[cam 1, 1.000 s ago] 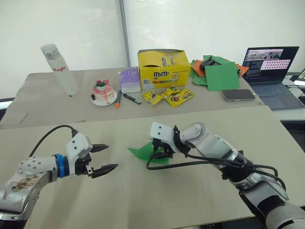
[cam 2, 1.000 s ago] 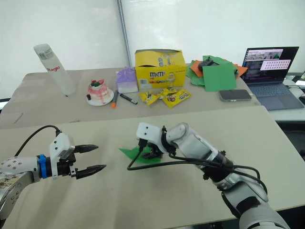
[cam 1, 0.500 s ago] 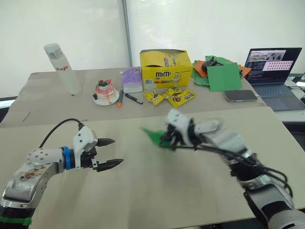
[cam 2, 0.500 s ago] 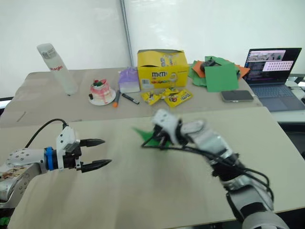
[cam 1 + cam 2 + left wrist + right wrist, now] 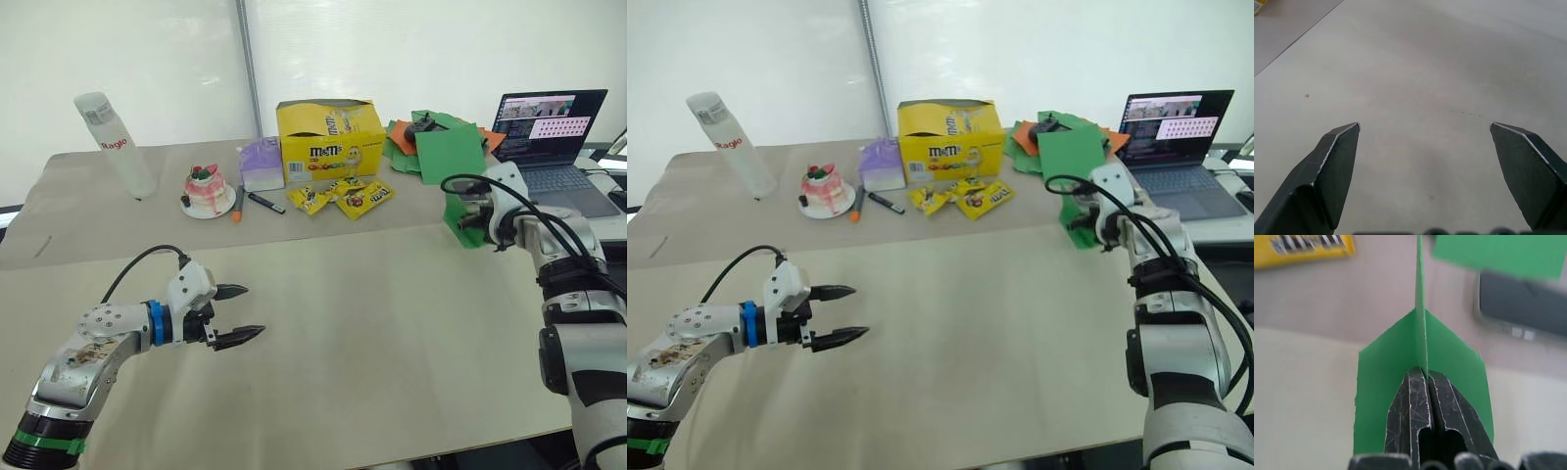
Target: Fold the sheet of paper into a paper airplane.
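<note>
Since the earlier frames the right arm had swung from mid-tabletop [image 5: 392, 323] out to the far right edge, lifting the paper airplane [image 5: 460, 217] clear of the surface. The right claw [image 5: 1426, 382] was pinched tight on its centre crease, wings spread either side. The left claw [image 5: 238, 313] hung wide apart, empty, low over the tabletop. Folding judged essentially complete.

My right gripper [image 5: 1426, 382] has black, scuffed fingers pinched on the bright green paper airplane [image 5: 1420, 382]. My left gripper [image 5: 240, 311] is white with black fingers and a blue wrist ring. The table [image 5: 392, 343] is pale beige. At twelve o'clock stands a yellow candy box [image 5: 325, 132] beside yellow packets [image 5: 343, 196]; at one o'clock, a pile of orange and green papers [image 5: 441, 147]. At eleven o'clock sits a pink-and-white cake [image 5: 204, 188].
</note>
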Robot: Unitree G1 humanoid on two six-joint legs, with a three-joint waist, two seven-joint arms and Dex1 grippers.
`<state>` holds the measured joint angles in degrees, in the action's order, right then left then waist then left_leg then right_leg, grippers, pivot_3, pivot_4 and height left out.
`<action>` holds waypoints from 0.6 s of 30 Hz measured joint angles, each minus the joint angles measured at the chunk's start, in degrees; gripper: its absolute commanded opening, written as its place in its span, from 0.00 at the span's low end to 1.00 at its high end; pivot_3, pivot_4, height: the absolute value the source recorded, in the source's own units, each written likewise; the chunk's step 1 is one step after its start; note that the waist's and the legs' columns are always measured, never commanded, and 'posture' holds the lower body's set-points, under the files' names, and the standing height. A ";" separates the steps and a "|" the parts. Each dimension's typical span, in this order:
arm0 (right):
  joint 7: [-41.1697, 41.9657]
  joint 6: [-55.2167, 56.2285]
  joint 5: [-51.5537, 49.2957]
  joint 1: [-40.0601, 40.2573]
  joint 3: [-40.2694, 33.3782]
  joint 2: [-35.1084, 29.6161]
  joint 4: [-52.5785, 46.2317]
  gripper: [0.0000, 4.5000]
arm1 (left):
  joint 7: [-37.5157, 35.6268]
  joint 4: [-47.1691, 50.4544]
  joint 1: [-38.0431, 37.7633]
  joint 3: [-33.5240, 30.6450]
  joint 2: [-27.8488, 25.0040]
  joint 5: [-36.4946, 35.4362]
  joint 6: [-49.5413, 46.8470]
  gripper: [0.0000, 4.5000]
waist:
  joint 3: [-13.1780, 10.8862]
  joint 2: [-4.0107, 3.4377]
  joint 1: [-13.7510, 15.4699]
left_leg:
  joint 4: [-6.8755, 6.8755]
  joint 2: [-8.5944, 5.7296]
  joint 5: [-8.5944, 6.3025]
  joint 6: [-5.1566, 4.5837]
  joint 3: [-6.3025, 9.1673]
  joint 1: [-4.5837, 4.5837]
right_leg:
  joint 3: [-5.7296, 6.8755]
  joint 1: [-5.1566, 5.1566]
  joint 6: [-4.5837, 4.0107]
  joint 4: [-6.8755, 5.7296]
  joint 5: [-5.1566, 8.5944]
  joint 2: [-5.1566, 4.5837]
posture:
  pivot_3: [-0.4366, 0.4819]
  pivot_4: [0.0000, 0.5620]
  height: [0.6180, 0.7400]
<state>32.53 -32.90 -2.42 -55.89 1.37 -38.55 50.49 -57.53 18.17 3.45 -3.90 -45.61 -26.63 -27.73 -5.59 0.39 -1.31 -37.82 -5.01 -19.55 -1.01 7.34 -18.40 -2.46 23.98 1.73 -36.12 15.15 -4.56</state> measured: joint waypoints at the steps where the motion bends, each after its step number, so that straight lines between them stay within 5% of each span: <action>1: 0.05 0.24 -0.03 -0.27 -0.32 0.22 1.93 0.01 | 0.15 0.00 -0.18 0.00 0.02 0.04 0.16 1.00 | 0.02 -0.04 0.05 | -0.01 -0.01 0.00 0.00 0.00 -0.01 | 0.01 0.01 0.00 0.00 0.00 -0.01 | 0.48 0.27 1.00; 11: 3.90 5.11 1.18 -1.94 -0.23 2.09 9.59 0.01 | 2.43 -0.22 2.43 0.87 2.74 2.32 3.97 1.00 | 0.03 -0.07 0.23 | -0.07 -0.02 0.00 0.00 0.02 -0.01 | 0.04 -0.03 0.02 -0.04 -0.02 -0.01 | 0.48 0.27 1.00; 18: 4.81 6.24 2.39 -2.11 0.06 1.99 10.70 0.51 | 2.37 -0.78 2.64 1.49 2.93 2.82 4.07 1.00 | 0.04 -0.09 0.17 | -0.07 -0.01 0.01 -0.01 0.01 -0.01 | 0.05 -0.03 0.02 -0.07 -0.02 0.00 | 0.48 0.27 1.00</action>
<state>37.34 -26.65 -0.03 -58.00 1.43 -36.56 61.19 -55.16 17.39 6.09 -2.41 -42.68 -23.81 -23.66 -5.55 0.30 -1.14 -37.89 -5.03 -19.54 -1.01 7.35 -18.41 -2.41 23.95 1.75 -36.19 15.12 -4.56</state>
